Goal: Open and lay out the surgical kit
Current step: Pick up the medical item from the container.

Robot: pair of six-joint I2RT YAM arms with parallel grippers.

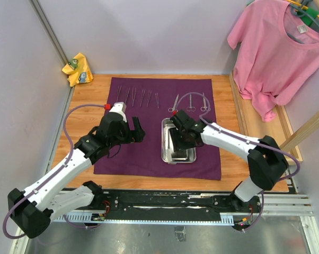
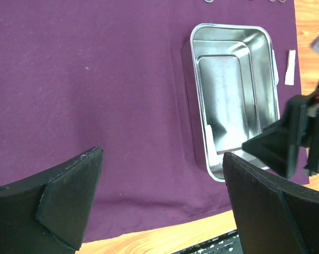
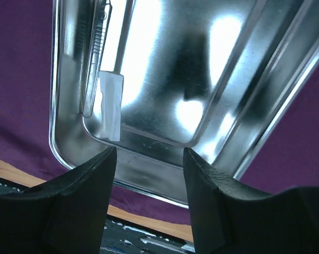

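The surgical kit's dark purple cloth point(image 1: 149, 153) lies spread flat on the table. Its steel tray point(image 1: 187, 157) sits on the cloth right of centre. Slim forceps point(image 1: 136, 96) lie in a row at the cloth's far edge, with scissors point(image 1: 191, 103) beside them. My right gripper point(image 1: 176, 138) hovers over the tray point(image 3: 165, 169), open with nothing between its fingers. A white gauze piece point(image 3: 111, 106) and a slim metal instrument point(image 3: 96, 58) lie inside along the tray's wall. My left gripper point(image 1: 140, 129) is wide open above bare cloth point(image 2: 96, 95), left of the tray point(image 2: 202, 132).
A pink T-shirt point(image 1: 278, 47) hangs at the back right over a wooden ledge. A yellow rag point(image 1: 77, 69) sits in the back left corner. A small white piece point(image 2: 290, 67) lies on the cloth beside the tray. Walls close in the table on both sides.
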